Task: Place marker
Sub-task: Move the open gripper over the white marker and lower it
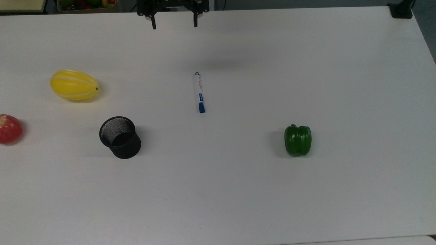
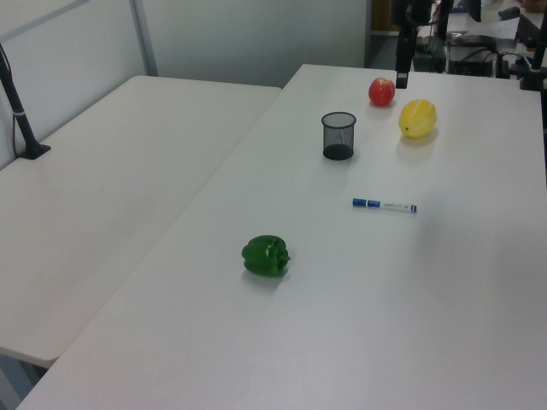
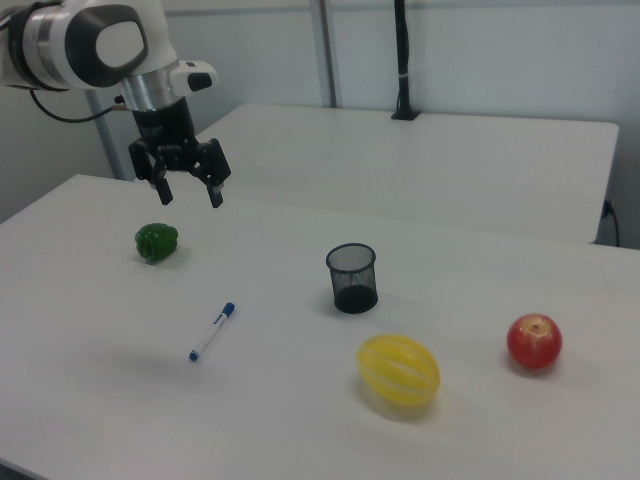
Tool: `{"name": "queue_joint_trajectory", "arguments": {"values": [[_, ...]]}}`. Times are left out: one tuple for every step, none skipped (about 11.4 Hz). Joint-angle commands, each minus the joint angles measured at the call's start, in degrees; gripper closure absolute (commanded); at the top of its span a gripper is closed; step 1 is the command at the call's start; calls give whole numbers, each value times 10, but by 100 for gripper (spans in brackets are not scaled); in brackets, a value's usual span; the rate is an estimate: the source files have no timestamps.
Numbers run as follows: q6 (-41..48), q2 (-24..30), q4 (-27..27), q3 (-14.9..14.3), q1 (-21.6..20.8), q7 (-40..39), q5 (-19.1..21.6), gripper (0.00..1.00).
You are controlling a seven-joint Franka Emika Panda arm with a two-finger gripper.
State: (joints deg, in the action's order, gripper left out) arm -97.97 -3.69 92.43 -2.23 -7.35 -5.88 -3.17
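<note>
The marker (image 1: 199, 92), white with a blue cap, lies flat on the white table (image 1: 238, 190), its cap pointing to the top view's bottom edge. It also lies in the left view (image 2: 385, 205) and the right view (image 3: 212, 331). My gripper (image 1: 174, 25) hangs open and empty in the air near the top view's top edge, well apart from the marker. In the right view the gripper (image 3: 190, 198) is high above the table, up and left of the marker, with its fingers spread wide.
A black mesh cup (image 1: 120, 137) stands upright left of the marker in the top view. A yellow melon (image 1: 74, 84) and a red apple (image 1: 9, 129) lie further left. A green pepper (image 1: 298, 140) sits to the right. A second table (image 2: 102, 171) adjoins in the left view.
</note>
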Motion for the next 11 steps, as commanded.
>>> {"name": "queue_joint_trajectory", "arguments": {"values": [[-30,-16,5,-1,-6,41,6,0],[-31,-18,7,-1,-6,41,6,0],[-41,-33,13,-1,-7,42,6,0],[-68,-42,27,-1,-7,44,6,0],[-106,-46,55,0,-7,53,6,0],[-142,-54,79,1,-8,65,5,0],[-163,-67,92,2,-10,75,4,0],[-172,-83,99,2,-10,76,1,0],[-186,-100,104,2,-12,76,-2,0],[-209,-117,108,2,-16,76,-2,0],[-229,-133,114,2,-18,76,-2,0]]}}
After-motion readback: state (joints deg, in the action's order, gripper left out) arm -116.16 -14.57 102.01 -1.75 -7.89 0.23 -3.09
